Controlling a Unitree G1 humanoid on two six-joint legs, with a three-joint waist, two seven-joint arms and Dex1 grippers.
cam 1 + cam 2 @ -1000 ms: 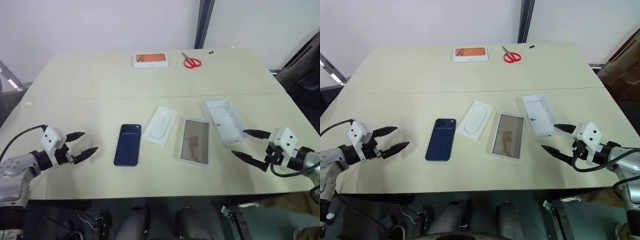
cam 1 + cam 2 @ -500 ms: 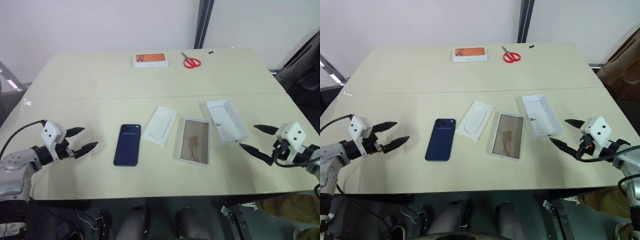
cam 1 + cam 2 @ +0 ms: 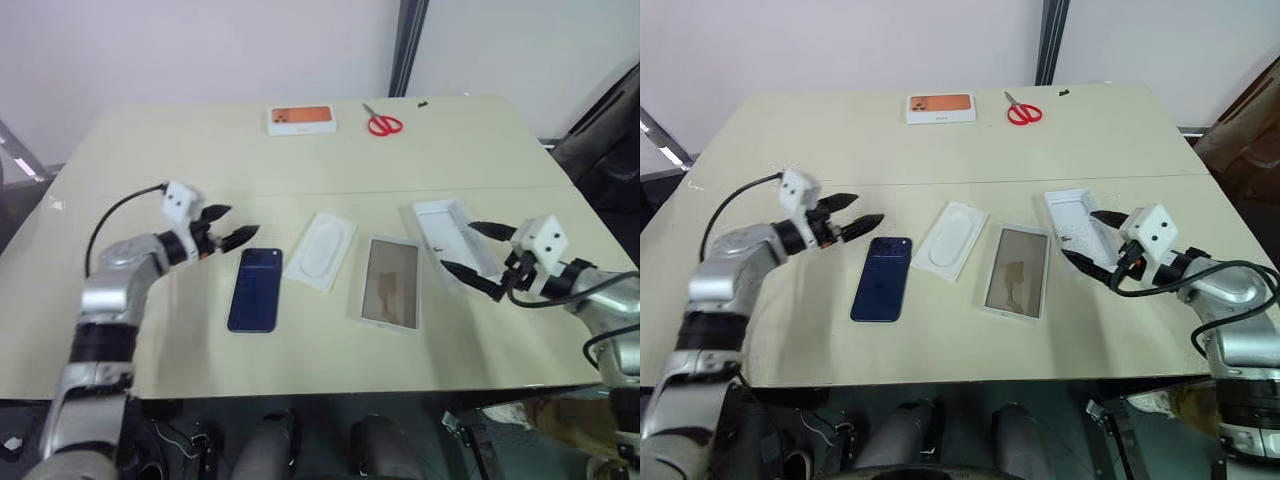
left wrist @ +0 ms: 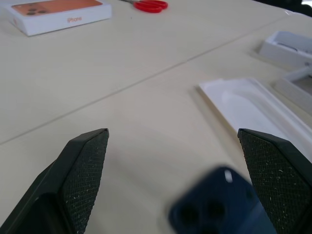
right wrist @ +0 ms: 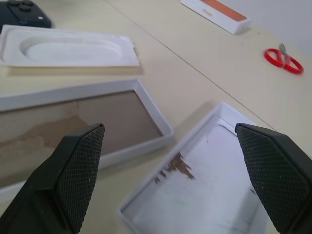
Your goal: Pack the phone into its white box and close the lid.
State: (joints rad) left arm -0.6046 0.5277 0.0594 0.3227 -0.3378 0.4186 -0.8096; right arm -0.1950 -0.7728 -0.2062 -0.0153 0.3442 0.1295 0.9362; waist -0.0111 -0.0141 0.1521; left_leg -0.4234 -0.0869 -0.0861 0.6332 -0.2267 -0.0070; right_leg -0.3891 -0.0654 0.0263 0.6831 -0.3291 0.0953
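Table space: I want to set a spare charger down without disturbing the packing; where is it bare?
The table is bare between the orange-topped box with the scissors and the packing row. Crowded: the phone, the insert, the white box and the lid lie close together, a hand at each end.

Left claw [image 3: 234, 225] now nearer the phone [image 3: 255, 290], right claw [image 3: 468, 250] over the lid [image 3: 452, 240]

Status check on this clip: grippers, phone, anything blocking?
Left gripper open above dark navy phone; right gripper open over white lid. Phone unpacked, tan-floored white box empty. Nothing blocking.
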